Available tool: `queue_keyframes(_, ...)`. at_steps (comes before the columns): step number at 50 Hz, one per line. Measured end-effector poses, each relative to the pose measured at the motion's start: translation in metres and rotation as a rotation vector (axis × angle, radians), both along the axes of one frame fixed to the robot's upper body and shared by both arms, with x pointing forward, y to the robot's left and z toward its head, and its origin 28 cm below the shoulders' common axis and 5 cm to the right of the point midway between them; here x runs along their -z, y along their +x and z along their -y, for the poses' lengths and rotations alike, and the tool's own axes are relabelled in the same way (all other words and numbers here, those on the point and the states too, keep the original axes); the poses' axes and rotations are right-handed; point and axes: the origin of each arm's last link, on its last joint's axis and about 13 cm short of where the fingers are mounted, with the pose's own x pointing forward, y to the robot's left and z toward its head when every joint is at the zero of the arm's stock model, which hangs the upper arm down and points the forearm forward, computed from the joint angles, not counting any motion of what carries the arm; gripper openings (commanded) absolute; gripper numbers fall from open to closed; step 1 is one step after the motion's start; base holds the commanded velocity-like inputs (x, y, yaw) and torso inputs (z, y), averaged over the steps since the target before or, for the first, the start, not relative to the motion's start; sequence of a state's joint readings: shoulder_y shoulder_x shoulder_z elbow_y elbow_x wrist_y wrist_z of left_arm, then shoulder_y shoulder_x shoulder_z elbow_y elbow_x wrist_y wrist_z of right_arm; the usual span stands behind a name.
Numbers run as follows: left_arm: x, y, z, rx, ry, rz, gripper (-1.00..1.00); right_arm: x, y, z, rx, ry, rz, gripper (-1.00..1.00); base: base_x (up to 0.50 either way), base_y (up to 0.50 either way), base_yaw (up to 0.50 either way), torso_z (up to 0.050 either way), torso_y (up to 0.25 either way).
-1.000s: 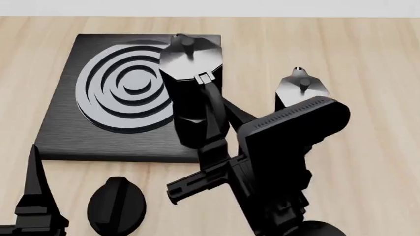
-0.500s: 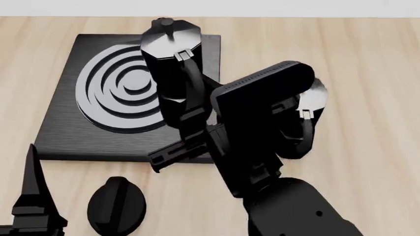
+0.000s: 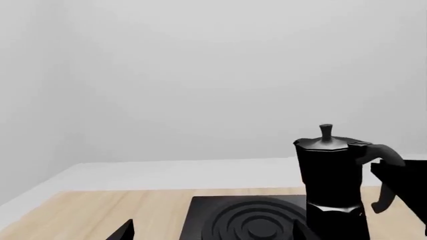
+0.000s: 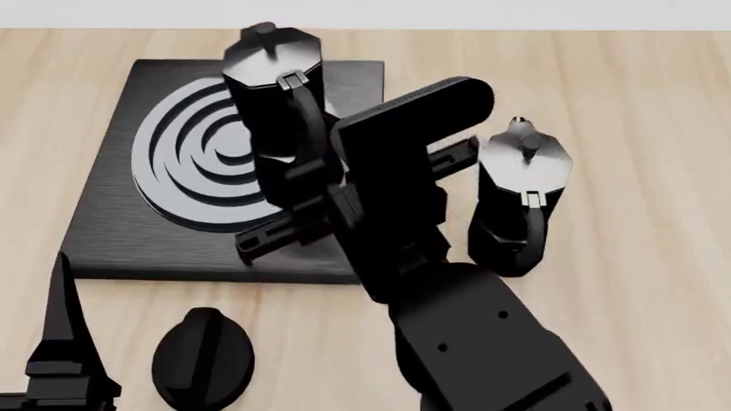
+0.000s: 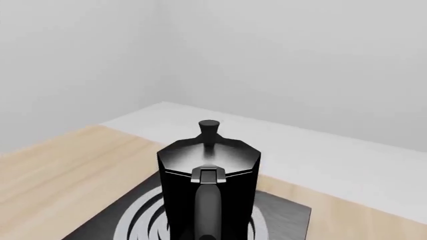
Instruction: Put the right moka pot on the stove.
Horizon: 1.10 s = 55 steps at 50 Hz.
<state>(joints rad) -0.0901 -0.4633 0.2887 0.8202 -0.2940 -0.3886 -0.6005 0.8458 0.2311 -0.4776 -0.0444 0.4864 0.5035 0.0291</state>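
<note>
The black faceted moka pot with a waisted body, grey-sheened lid and small top knob (image 4: 272,94) is carried above the flat square black stove slab with its raised concentric-ring burner (image 4: 120,218), over the burner's right portion; whether its base touches the rings cannot be told from these views. The right gripper (image 4: 300,184) is clamped on the pot's curved handle, one finger showing on either side. A second, identical black pot (image 4: 523,193) stands on the pale wooden table (image 4: 639,128), to the right of the arm. The left gripper (image 4: 57,360) is idle at the near left beside a round black dial knob (image 4: 204,358); its jaw state cannot be told. Judgement: the pot reads as rigid metal, moderately heavy, glossy and prone to slip; the handle is the proper hold, though an off-centre load may swing, so it should be set down level.
</note>
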Motion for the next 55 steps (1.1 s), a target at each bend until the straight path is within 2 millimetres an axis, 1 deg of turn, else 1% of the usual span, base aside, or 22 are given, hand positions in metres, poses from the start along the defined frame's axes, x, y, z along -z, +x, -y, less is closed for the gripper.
queue_keyframes(18,0.000,0.000,0.000,0.008,0.003,0.003,1.00,0.000,0.024,-0.015,-0.010,-0.020,-0.020,-1.00,0.00,0.00,0.00,0.000,0.001)
queue_keyframes(35,0.000,-0.001,0.000,0.023,-0.005,0.005,1.00,-0.003,0.043,-0.029,-0.025,-0.023,-0.025,-1.00,0.00,0.00,0.00,0.001,0.001)
queue_keyframes(55,-0.001,-0.001,0.000,0.039,-0.020,-0.001,1.00,-0.002,0.062,-0.043,-0.053,-0.011,-0.035,-1.00,0.00,0.00,0.00,0.000,0.001)
